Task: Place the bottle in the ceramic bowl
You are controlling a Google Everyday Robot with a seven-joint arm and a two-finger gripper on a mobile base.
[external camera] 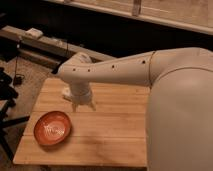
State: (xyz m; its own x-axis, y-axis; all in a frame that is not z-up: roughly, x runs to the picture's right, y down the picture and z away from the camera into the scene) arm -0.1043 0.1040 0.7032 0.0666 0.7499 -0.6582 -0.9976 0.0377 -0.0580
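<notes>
A one-armed mobile robot is reaching across a wooden bench [117,131], its pale arm [115,72] stretching in from three o'clock and its claw [83,105] pointing straight down, well above the boards. The claw is standing released, with its fingers spread and nothing showing between them.

The bottle [66,93] is showing only as a small pale shape on the bench at about ten o'clock from the claw, just beside the wrist and partly hidden by it. Whether it is standing or lying cannot be told from here.

The ceramic bowl [52,129], glossy and orange-red, is sitting empty near the bench's front-left corner, at about eight o'clock from the claw and a short way apart from the bottle.

The task is looking to be at its opening step, with the grasp not yet made.

The bottle is probably going to handle as a light, stiff thing with a smooth, somewhat slippery skin, liable to roll or skid if nudged from one side. The body at its middle is looking like the safest place to take hold, rather than the narrow end.

The bowl is likely fragile, so a low, gentle release over its centre is seeming wise.
</notes>
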